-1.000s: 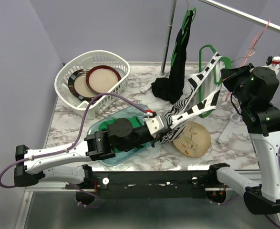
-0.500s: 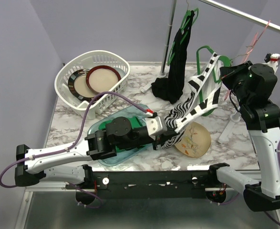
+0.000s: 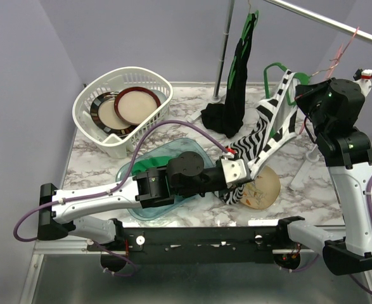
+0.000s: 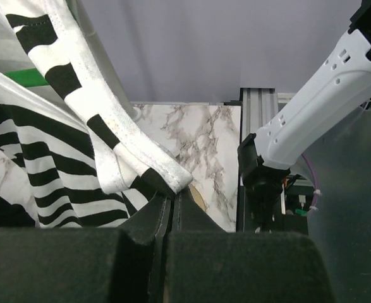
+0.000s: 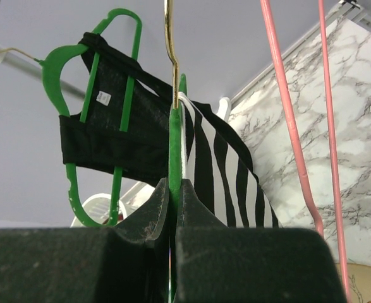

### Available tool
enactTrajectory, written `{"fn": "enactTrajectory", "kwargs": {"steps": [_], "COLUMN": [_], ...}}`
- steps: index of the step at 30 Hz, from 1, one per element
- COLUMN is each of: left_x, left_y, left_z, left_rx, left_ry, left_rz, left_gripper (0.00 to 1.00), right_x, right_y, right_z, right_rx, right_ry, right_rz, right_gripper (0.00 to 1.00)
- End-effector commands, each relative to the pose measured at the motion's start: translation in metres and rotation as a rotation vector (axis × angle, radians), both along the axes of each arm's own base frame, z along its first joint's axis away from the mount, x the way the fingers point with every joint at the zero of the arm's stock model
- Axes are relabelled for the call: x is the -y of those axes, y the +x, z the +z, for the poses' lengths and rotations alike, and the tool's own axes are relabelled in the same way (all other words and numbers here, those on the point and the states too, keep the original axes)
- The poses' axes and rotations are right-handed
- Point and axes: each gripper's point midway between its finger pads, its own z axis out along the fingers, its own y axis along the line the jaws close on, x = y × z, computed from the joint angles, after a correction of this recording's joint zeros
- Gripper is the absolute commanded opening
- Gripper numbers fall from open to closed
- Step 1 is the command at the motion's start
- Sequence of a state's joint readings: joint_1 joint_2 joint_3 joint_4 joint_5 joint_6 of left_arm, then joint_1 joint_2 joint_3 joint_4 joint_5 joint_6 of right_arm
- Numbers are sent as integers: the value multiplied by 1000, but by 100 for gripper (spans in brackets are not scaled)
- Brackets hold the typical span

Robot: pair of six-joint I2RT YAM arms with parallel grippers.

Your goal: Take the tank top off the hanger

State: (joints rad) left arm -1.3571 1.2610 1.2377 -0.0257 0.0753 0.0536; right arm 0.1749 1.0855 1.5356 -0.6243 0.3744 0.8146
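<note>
My left tool (image 4: 171, 201), clamped on the striped tank top (image 3: 266, 130), has dragged it toward 5 o'clock above the counter (image 3: 186, 104) while my right tool (image 5: 174, 189) pinches the green hanger (image 5: 174, 142) at 2 o'clock, so it should slide free soon.

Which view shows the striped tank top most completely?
Top external: the striped tank top spans from green hanger to left gripper. Left wrist shows a strap and part of the body; right wrist, a slice behind the hanger.

White basket (image 3: 132, 140) with a red-rimmed plate (image 3: 137, 105) back left, black garment (image 3: 236, 88) mid-back, tan plate (image 3: 266, 187) front right.
</note>
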Motion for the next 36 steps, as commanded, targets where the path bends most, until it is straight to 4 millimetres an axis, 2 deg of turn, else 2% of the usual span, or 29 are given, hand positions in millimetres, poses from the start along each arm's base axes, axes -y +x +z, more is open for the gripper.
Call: {"fn": "enactTrajectory", "kwargs": {"steps": [1,3,5,7,9,10,12,13,16,17,18,19,20,21,22,25,27,28,29,30,31,32,33,36], "left_x": [0,-4,-7,-11,-12,-11,-7,-5,7,9,19,23,27,31,37,42,42,42,41,40,40,40,40,37], "left_y": [-8,0,5,15,21,25,30,35,48,52,55,55,52,50,46,33,37,41,44,47,48,48,47,42], "left_z": [-17,-16,-13,-2,8,13,18,31,30,43,35,34,44,43,34,31,24,22,20,19,20,21,24,40], "left_rx": [7,12,26,56,89,112,147,165,202,211,211,207,203,189,176,138,123,117,117,123,125,125,123,119], "left_ry": [74,74,66,44,21,11,8,-13,22,4,29,46,31,34,65,57,65,65,71,75,74,71,65,40], "left_rz": [-11,36,67,118,150,164,178,203,253,267,266,261,240,225,197,127,156,177,196,216,221,221,215,200], "left_gripper": [21,36,57,67,70,76,80,83,84,85,85,86,86,86,87,89,78,67,38,27,10,3,0,0], "right_x": [13,8,6,-1,-11,-15,-22,-23,-24,-24,-22,-21,-21,-20,-20,-19,-18,-17,-17,-16,-16,-15,-13,-8], "right_y": [3,0,-8,-12,-19,-21,-26,-28,-34,-35,-37,-39,-39,-39,-39,-37,-37,-37,-39,-38,-38,-38,-37,-29], "right_z": [26,29,38,43,48,50,53,55,61,62,64,66,67,67,67,67,68,67,69,67,67,68,67,62], "right_rx": [96,109,138,155,172,180,186,193,209,209,216,219,221,221,220,216,220,219,228,224,227,233,234,232], "right_ry": [12,15,21,43,67,88,106,119,129,132,132,132,131,132,131,126,129,127,127,127,130,129,130,121], "right_rz": [-70,-40,-17,25,83,100,139,147,157,155,148,145,144,137,136,131,125,121,121,113,111,107,97,65], "right_gripper": [1,1,1,1,1,1,1,1,1,1,1,1,1,1,1,1,1,1,1,1,1,1,1,1]}}
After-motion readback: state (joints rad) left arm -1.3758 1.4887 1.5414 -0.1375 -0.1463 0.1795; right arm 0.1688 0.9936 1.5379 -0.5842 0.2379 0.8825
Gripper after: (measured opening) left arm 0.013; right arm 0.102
